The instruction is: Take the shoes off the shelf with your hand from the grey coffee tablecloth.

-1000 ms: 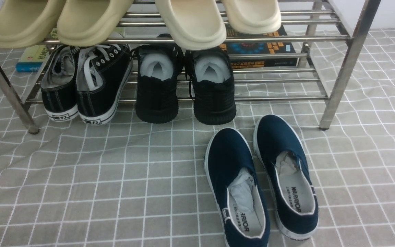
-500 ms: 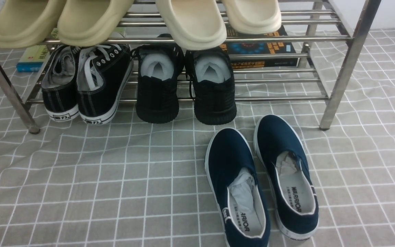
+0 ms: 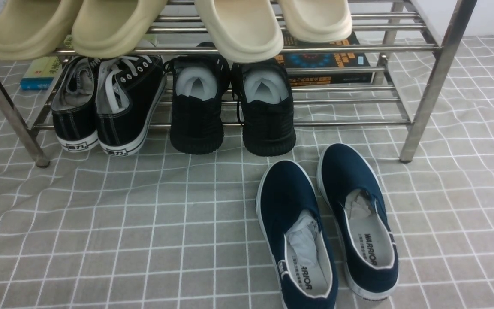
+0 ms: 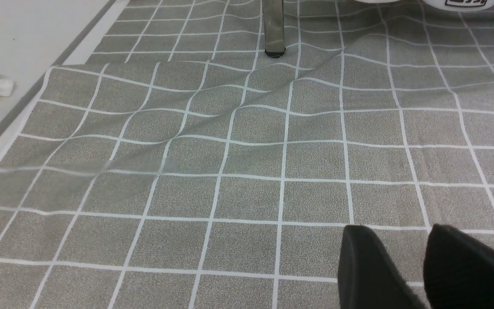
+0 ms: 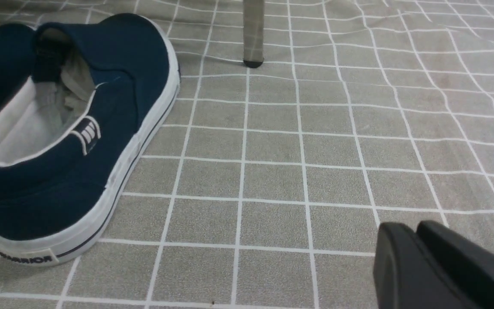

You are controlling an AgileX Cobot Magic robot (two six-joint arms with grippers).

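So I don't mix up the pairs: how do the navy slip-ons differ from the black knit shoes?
The navy slip-ons lie on the grid cloth; the black knit shoes rest on the rack. The slip-ons have white sole edges; the knit shoes are all black. Both hold paper stuffing.

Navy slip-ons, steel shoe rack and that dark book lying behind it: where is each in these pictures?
Navy slip-ons [image 3: 350,171]: front view, toe cap of the right-hand shoe.
Steel shoe rack [image 3: 427,98]: front view, its right front leg.
Dark book [image 3: 337,60]: front view, cover seen between the rack's bars.
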